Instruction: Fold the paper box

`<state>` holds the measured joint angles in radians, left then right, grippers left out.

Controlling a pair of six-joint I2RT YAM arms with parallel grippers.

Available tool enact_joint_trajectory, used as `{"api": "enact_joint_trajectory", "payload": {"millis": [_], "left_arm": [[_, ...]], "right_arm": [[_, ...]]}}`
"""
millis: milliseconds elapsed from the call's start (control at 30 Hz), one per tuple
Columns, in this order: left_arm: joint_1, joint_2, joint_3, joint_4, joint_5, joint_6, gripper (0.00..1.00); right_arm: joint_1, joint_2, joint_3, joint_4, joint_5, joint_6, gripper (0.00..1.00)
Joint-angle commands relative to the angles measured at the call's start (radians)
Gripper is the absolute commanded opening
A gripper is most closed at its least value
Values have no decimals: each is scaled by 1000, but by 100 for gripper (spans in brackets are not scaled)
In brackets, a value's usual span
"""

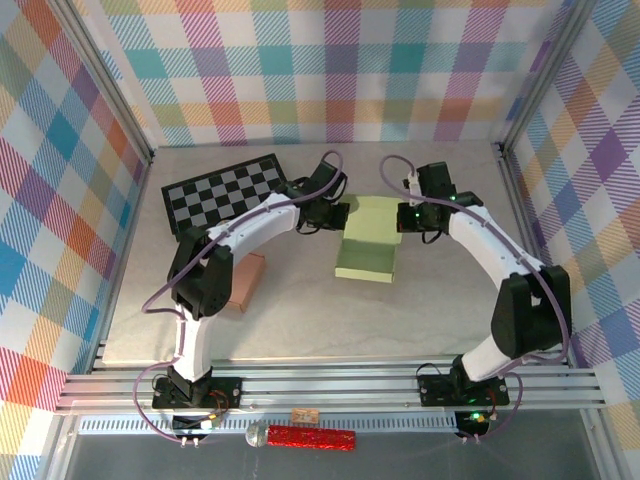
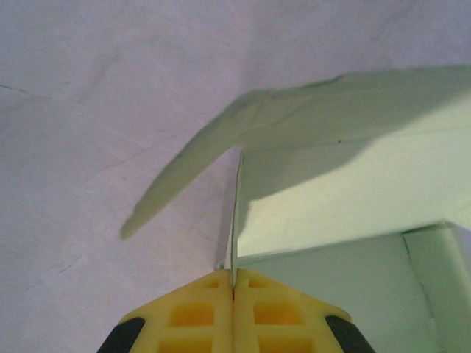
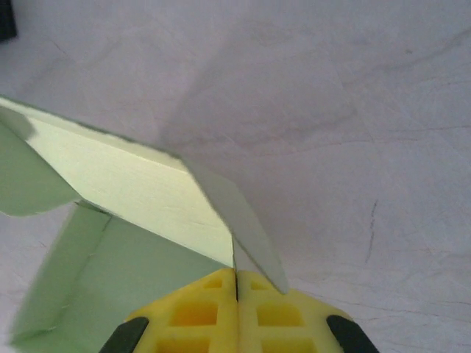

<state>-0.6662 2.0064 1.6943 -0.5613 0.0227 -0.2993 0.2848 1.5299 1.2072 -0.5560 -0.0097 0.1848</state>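
The pale green paper box (image 1: 368,238) lies partly folded in the middle of the table, between my two arms. My left gripper (image 1: 338,212) is at its left far corner, shut on a thin upright side panel (image 2: 237,220) that runs edge-on between the yellow fingers (image 2: 193,316). A loose flap (image 2: 213,165) hangs out to the left of it. My right gripper (image 1: 403,216) is at the box's right far corner, shut on the box's side wall (image 3: 234,257), beside a drooping flap (image 3: 246,220). The open inside of the box (image 3: 147,265) shows at lower left in the right wrist view.
A black-and-white checkerboard (image 1: 225,192) lies at the back left. A brown block (image 1: 245,281) sits beside the left arm. The table (image 1: 300,320) has patterned walls on three sides. A red foil-wrapped bar (image 1: 312,437) lies off the table's front rail.
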Motion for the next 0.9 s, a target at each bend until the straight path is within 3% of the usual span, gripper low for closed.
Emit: {"api": "enact_joint_trajectory", "payload": {"millis": [0, 300, 500, 867], "left_arm": [[-2, -85, -35, 99, -112, -55, 0], [24, -106, -164, 440, -206, -22, 0], [55, -112, -297, 686, -104, -24, 0], [81, -117, -436, 880, -9, -123, 10]], "right_arm": [[46, -53, -28, 127, 102, 142, 0], [112, 6, -122, 489, 201, 278, 0], [138, 46, -196, 709, 219, 271, 0], [213, 39, -344, 894, 299, 203, 0]]}}
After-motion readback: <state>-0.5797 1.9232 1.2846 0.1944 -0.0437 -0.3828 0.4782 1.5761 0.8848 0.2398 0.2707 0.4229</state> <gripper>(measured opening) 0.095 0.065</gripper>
